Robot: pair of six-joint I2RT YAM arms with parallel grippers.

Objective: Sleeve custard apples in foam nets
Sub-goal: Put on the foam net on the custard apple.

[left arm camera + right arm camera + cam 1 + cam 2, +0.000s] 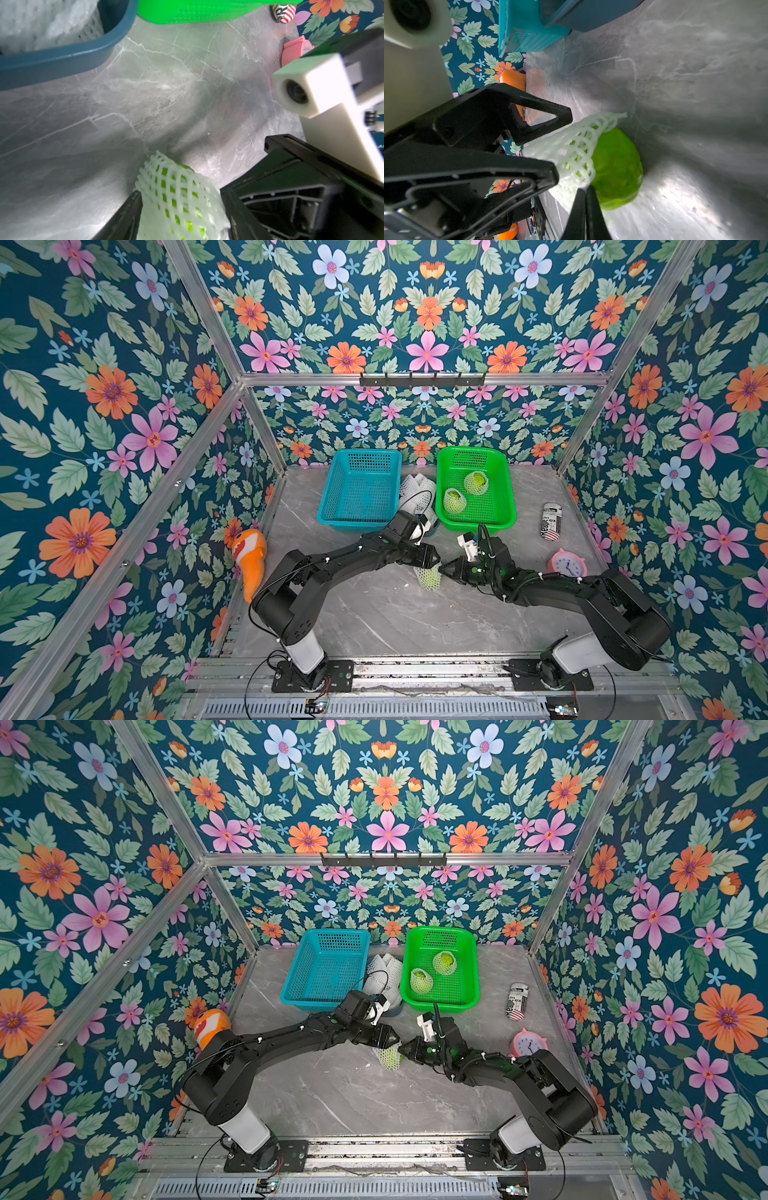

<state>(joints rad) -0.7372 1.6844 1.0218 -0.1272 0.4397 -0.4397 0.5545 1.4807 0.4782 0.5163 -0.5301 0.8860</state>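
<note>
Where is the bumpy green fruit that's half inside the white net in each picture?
Top view: the bumpy green custard apple is mid-table, just below the picture's middle.
Top view: same spot, shifted slightly left.
Left wrist: bottom middle, peeking through the white foam net.
Right wrist: below and right of centre, half bare.
Shared landmark: the grey marble tabletop under it.

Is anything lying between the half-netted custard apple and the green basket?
Nothing visible: bare table runs from the custard apple, in its foam net, to the green basket. The wrist of the right gripper hangs beside that path.
</note>
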